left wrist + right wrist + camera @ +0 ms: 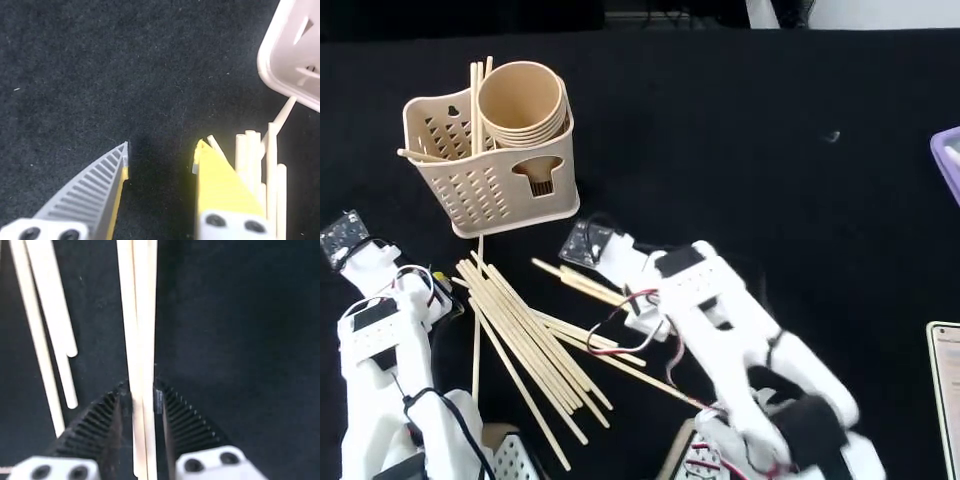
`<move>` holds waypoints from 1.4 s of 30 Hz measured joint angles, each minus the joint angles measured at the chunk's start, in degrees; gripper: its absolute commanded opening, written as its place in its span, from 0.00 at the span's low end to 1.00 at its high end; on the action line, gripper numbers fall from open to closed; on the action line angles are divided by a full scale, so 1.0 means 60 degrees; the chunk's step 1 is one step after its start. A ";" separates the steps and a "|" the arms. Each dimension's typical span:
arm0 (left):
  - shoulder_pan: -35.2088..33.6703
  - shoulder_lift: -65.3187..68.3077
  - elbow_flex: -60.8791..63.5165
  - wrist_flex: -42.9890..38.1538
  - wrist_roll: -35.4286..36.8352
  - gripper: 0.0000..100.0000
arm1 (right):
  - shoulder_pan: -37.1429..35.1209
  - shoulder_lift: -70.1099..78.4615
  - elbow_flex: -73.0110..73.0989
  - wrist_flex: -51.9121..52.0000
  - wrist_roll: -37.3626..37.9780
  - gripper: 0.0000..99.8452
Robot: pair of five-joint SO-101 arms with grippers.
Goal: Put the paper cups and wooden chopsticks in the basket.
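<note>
1. The pair of chopsticks in hand lies flat on the table. It runs lengthwise between the jaws of the right gripper, which press in on both sides. I'd call that a hold, though the sticks are not yet off the cloth.
2. The grip seems to sit near one end, so I'd expect the long free part to sag or swing. A firm squeeze first would help, then a straight lift, keeping both sticks together so neither slips out.
3. Turning the pair upright before reaching the basket should help. It could then drop in end first, clear of the rim.
4. The loose sticks lie fanned on the table just beside the pair, between the two arms. A lift that drags sideways could scatter them.
5. The basket stands beyond the pile, with the cups stacked in one compartment. A few chopsticks stand in the one next to it.
6. The left gripper hangs over bare cloth beside the stick ends, near a basket corner. Its jaws are spread apart and hold nothing.
</note>
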 measured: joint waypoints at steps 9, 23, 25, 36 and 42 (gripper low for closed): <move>0.0000 0.0000 -0.0015 0.0000 0.0000 0.22 | 0.0000 -0.3238 -0.1832 0.2901 0.0015 0.01; 0.0000 0.0000 -0.0015 0.0000 0.0000 0.22 | -0.3282 -0.4571 -0.5714 0.1465 -0.2476 0.01; 0.0000 0.0000 -0.0015 0.0000 0.0000 0.22 | -0.3282 -0.4571 -0.5333 -0.0381 -0.2930 0.01; 0.0000 0.0000 -0.0015 0.0000 0.0000 0.22 | -0.3297 -0.2256 -0.3927 -1.0447 -0.6007 0.01; 0.0000 0.0000 -0.0015 0.0000 0.0000 0.22 | -0.3297 0.0689 -0.5656 -1.1385 -0.6037 0.01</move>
